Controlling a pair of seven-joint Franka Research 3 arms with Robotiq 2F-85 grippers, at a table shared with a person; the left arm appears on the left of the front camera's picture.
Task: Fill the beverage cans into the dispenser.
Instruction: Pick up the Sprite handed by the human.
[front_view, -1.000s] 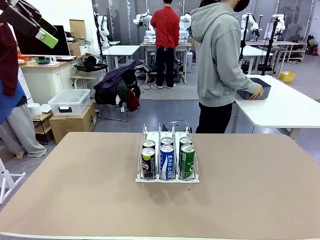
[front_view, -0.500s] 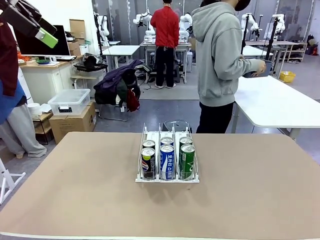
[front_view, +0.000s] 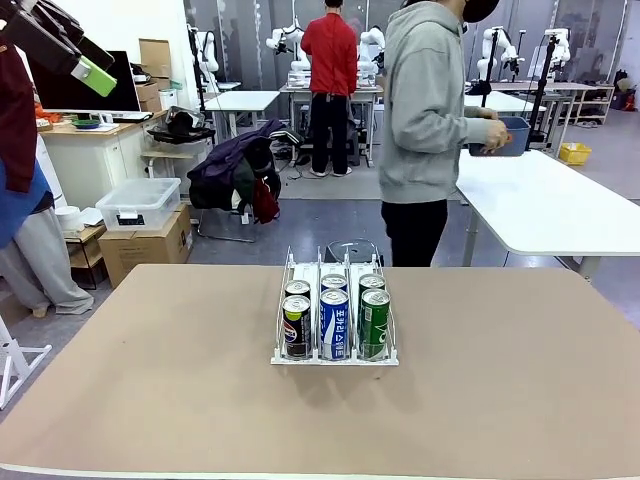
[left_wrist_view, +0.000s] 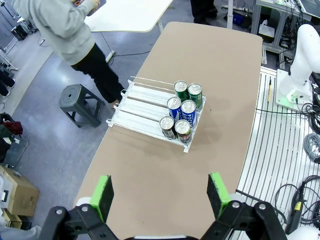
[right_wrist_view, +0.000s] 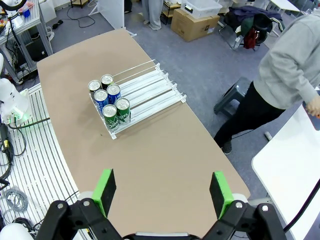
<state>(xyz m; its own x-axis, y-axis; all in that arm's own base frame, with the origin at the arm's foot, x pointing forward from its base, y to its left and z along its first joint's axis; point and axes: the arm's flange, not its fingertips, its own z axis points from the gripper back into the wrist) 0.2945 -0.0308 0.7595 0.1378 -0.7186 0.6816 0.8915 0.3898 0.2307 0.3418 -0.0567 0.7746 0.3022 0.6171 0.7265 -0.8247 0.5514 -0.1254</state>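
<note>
The dispenser (front_view: 335, 357) stands mid-table, a clear three-lane rack with a white front lip. Several beverage cans stand in its front end, two deep: a black Pepsi can (front_view: 296, 326), a blue-and-white can (front_view: 334, 324) and a green can (front_view: 374, 323) lead the lanes. From high above, the left wrist view looks down on the dispenser (left_wrist_view: 141, 106) and the cans (left_wrist_view: 182, 108), with my left gripper (left_wrist_view: 161, 194) open and holding nothing. The right wrist view looks down on the dispenser (right_wrist_view: 150, 90) and the cans (right_wrist_view: 109, 103), with my right gripper (right_wrist_view: 163, 191) open, nothing in it.
A person in a grey hoodie (front_view: 425, 110) stands beyond the far edge, holding a blue bin (front_view: 508, 135) over a white side table (front_view: 545, 205). A dark stool (front_view: 352, 250) sits behind the dispenser. The brown tabletop (front_view: 150, 380) is bare around the rack.
The person has lifted the blue bin off the white side table and turned with it, stepping slightly left. The cans, dispenser and both grippers have not moved.
</note>
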